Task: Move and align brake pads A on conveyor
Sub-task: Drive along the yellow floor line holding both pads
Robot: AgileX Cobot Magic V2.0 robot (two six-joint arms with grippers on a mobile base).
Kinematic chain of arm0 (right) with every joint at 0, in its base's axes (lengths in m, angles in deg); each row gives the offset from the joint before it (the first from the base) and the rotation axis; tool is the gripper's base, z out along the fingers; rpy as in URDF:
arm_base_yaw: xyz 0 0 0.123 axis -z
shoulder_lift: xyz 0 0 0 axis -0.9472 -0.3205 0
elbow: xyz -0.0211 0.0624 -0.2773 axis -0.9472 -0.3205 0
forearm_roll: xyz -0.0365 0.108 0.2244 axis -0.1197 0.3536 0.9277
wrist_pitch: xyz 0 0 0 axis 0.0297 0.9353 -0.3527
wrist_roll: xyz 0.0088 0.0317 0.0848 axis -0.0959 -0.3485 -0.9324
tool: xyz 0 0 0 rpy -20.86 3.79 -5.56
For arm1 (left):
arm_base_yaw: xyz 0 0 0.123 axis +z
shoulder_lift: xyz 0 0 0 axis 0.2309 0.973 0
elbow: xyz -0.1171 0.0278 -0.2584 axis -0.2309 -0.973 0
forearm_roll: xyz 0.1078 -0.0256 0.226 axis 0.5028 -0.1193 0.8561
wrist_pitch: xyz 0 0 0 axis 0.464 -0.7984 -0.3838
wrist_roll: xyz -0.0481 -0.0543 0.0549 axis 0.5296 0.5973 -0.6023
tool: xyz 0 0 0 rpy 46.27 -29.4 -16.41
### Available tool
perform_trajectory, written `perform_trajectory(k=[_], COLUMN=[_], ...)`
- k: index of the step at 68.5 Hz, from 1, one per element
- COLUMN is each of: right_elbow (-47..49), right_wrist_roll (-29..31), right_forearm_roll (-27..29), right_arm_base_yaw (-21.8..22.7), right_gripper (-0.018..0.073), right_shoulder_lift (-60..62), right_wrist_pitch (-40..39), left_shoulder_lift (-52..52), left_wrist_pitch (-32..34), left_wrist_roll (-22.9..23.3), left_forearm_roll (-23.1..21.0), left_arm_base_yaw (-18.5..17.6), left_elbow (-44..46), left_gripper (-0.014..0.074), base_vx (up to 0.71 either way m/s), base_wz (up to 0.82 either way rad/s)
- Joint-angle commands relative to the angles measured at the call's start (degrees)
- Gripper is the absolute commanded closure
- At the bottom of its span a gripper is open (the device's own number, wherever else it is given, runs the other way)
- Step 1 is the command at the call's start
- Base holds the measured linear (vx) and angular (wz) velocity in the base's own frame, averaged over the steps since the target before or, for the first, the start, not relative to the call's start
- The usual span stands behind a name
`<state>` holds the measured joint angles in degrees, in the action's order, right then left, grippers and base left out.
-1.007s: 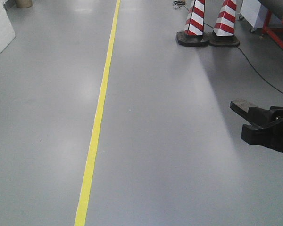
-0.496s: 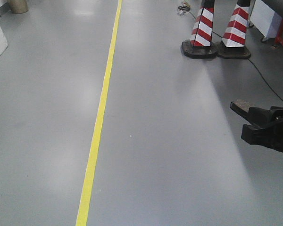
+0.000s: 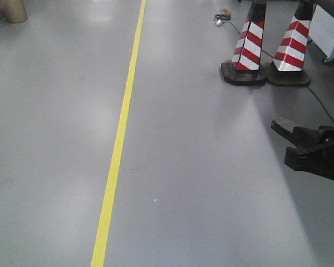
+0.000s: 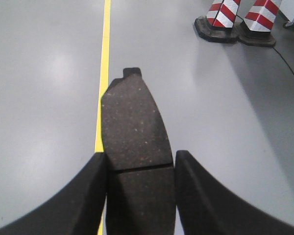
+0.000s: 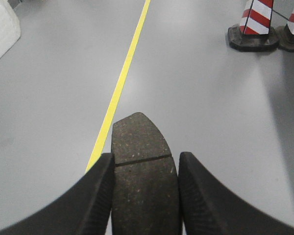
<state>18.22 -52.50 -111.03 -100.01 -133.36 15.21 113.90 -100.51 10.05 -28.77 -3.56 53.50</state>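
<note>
My left gripper (image 4: pixel 139 188) is closed on a pad (image 4: pixel 132 127), a dark, speckled oblong with a thin groove across its middle and a small tab at its far end. The pad sticks out forward from between the two black fingers (image 4: pixel 68 196), level above the floor. My right gripper (image 5: pixel 143 188) clamps a second pad (image 5: pixel 139 147) the same way, its rounded end pointing ahead and its groove just past the fingertips (image 5: pixel 98 181).

In the front view the right gripper (image 3: pixel 292 139) shows at the right edge, the pad's end jutting left; only a black sliver of the left arm shows at the left edge.

Below both grippers lies a grey floor (image 3: pixel 200 183) with a yellow line (image 3: pixel 119 144) running away from me. Two red-and-white cones (image 3: pixel 250 47) stand side by side at the far right, with a black cable (image 3: pixel 323 103) trailing past them. I see no belt in any view.
</note>
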Motion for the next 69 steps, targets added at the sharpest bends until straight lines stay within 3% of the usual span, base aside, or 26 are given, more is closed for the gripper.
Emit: perform_trajectory(k=[1, 69], right_elbow=[1.75, 1.75], right_wrist_roll=[0.07, 0.07], right_forearm_roll=[-2.33, -2.33], right_arm_base_yaw=[0.13, 0.13], right_gripper=[0.0510, 0.0510], right_shoulder_lift=[0.71, 0.71], right_wrist_pitch=[-3.96, -3.96], left_shoulder_lift=[-0.33, -0.33], left_wrist_pitch=[4.69, 4.69], left_wrist_roll=[0.20, 0.20], left_forearm_roll=[0.88, 0.88], left_arm_base_yaw=[-0.34, -0.34], left_elbow=[1.51, 1.51], left_gripper=[0.0478, 0.0478], base_vx=[0.61, 0.60], base_wz=[-0.01, 0.00])
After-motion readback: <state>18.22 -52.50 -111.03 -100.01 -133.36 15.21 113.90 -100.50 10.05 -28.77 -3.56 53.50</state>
